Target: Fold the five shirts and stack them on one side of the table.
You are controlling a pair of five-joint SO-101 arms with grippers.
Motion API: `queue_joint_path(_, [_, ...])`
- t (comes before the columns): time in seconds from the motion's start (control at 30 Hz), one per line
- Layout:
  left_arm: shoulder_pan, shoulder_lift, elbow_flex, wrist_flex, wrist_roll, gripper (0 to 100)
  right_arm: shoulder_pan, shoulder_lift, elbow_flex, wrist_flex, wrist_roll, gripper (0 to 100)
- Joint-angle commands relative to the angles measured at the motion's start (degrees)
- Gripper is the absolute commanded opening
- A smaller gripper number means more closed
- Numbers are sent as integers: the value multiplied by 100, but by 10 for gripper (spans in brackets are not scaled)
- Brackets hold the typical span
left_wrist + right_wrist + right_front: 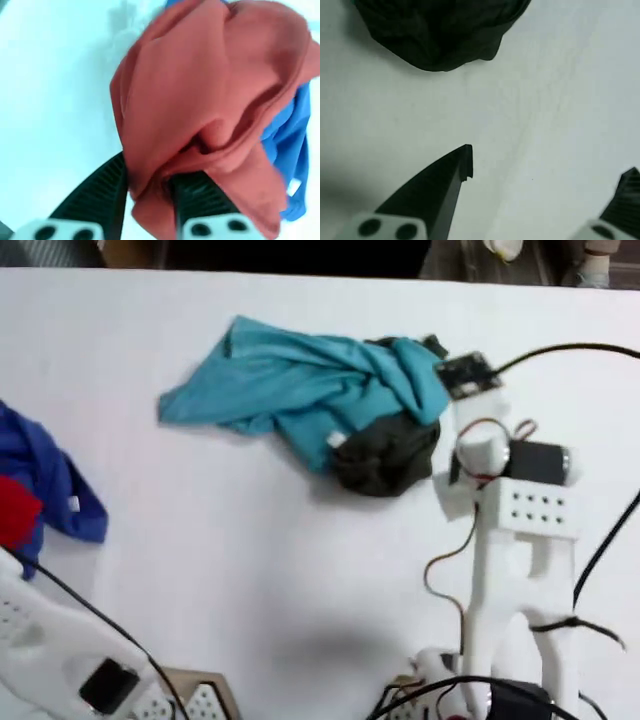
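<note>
Claw on the L arm (152, 172) is clamped on a bunched fold of the red shirt (200, 100), cloth wedged btw both fingers, prob. so the shirt can be dragged or lifted out flat for folding. Right under and beside it lies the blue shirt (292, 135), touching it. Both sit at the left edge of the tabletop (250, 570) in the high view (likely the stacking side, though nothing is folded yet). The R claw (550, 160) hangs released, fingers spread wide w/ nothing btw them, just above bare tabletop. It is near the black shirt (440, 30) but apart from it, which reads as waiting or lining up for a grab. Farther back, the black shirt is a crumpled lump w/ the teal shirt (290, 380) draped over its far side, the two touching, approx. mid-table. Task looks early: every shirt seen is crumpled.
</note>
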Motion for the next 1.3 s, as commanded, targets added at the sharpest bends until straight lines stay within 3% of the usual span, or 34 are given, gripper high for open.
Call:
queue_joint_path(0.0, [229,79,268,26,-677,195,-233,4,141,-286,-18,437])
queue_joint_path(0.1, [633,167,374,18,-844,291,-268,4,369,-470,-18,437])
queue_joint_path(0.23, [1512,114,207,-26,-782,292,-268,4,598,-796,-18,437])
queue_joint_path(0.5, [3895,35,-1490,-26,220,293,-242,4,1073,-1341,-18,437])
queue_joint_path(0.7, [5477,193,-1534,-519,686,293,-92,-4,1336,-1341,-18,437])
queue_joint_path(1.03, [5881,2646,-1604,-1723,879,298,1033,-4,1371,-1305,35,437])
queue_joint_path(1.27, [5811,3859,-1604,-2154,862,298,1191,-4,1380,-1288,264,437])
